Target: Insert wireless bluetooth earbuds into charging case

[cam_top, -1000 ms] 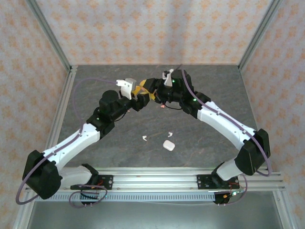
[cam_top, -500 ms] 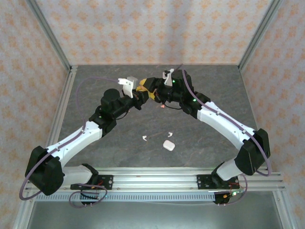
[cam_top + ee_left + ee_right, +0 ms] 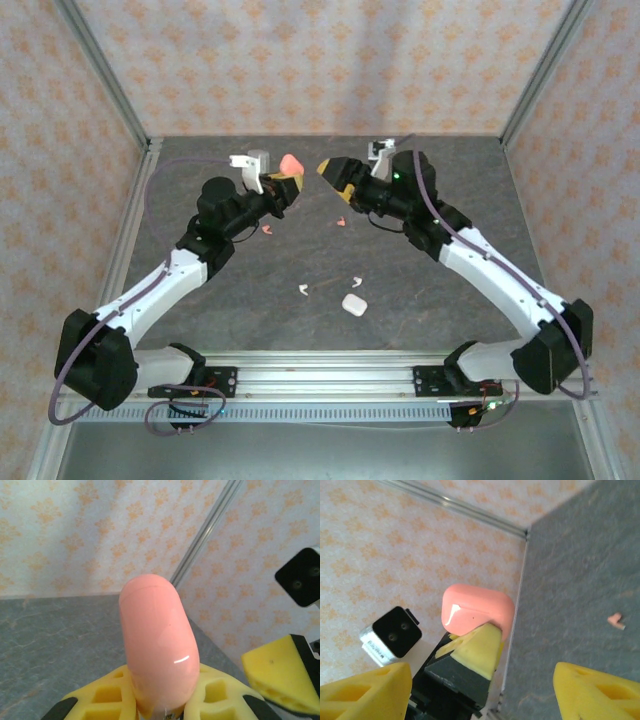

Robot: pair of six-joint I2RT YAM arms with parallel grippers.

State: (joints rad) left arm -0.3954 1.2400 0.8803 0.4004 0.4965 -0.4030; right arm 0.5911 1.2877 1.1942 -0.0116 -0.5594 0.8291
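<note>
A coral-pink charging case [image 3: 290,162] is held up above the far middle of the table, lid closed, with my left gripper [image 3: 283,181] shut on its lower end. In the left wrist view the case [image 3: 157,645] stands between the yellow fingers [image 3: 100,697]. My right gripper [image 3: 335,172] hangs open just right of it, apart from the case [image 3: 477,609]. Two pink earbuds [image 3: 341,221] [image 3: 267,230] lie on the table below. Two white earbuds [image 3: 303,290] [image 3: 354,280] and a white case [image 3: 352,304] lie nearer the front.
The grey table [image 3: 450,190] is fenced by patterned walls and metal corner posts [image 3: 110,85]. Both arms reach toward the far middle, their grippers close together. A metal rail [image 3: 330,375] runs along the front edge.
The right gripper has opened, let go of the pink case and drawn back to the right. The left gripper closed on the case and held it nearly in place.
</note>
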